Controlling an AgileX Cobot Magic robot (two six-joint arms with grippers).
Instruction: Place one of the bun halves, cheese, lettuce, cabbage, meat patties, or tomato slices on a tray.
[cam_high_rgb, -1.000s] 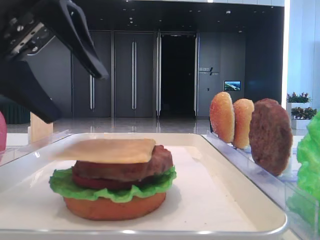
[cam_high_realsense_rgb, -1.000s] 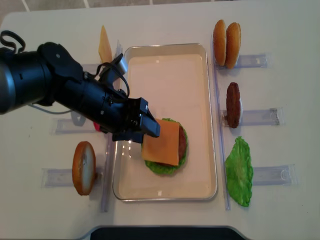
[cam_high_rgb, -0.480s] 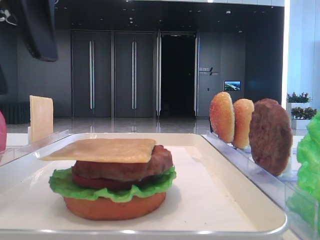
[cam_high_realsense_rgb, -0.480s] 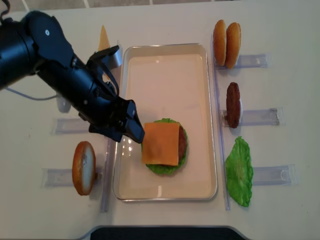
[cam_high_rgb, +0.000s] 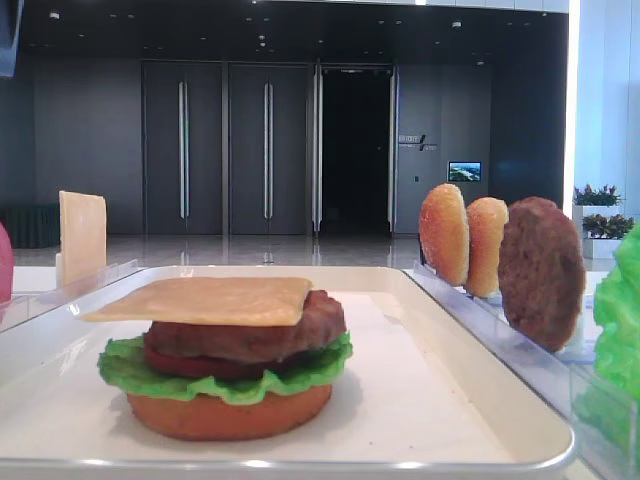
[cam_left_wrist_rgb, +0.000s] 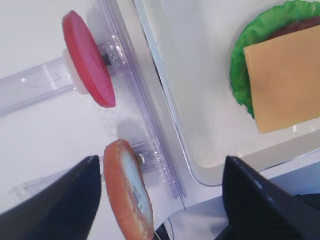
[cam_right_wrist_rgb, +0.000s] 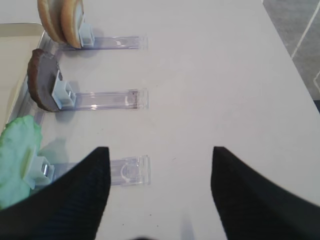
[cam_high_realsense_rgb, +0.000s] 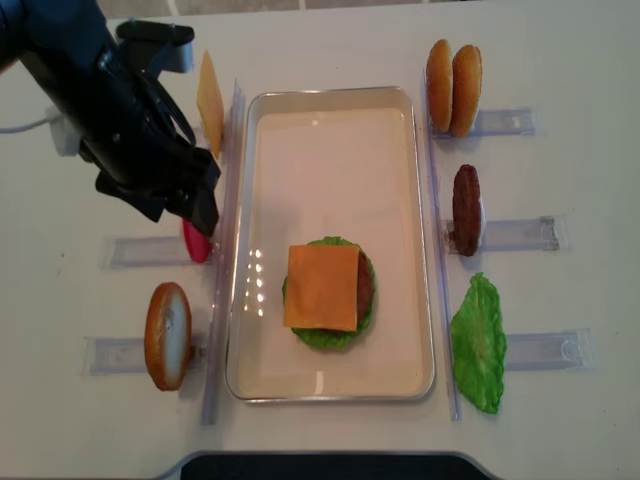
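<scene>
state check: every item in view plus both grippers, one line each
cheese: flat, top of the stack on the tray
spare cheese: upright in holder
patty: on edge in holder, unused
bun pair: on edge in holder
left bun: on edge in holder
tomato: on edge in holder
loose lettuce: right of tray
left gripper: open, empty
right gripper: open, empty

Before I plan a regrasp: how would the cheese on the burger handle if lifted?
The cheese is probably light and bendy: it is thin and overhangs the patty. Its flat top offers little to grip, so it may slide.
</scene>
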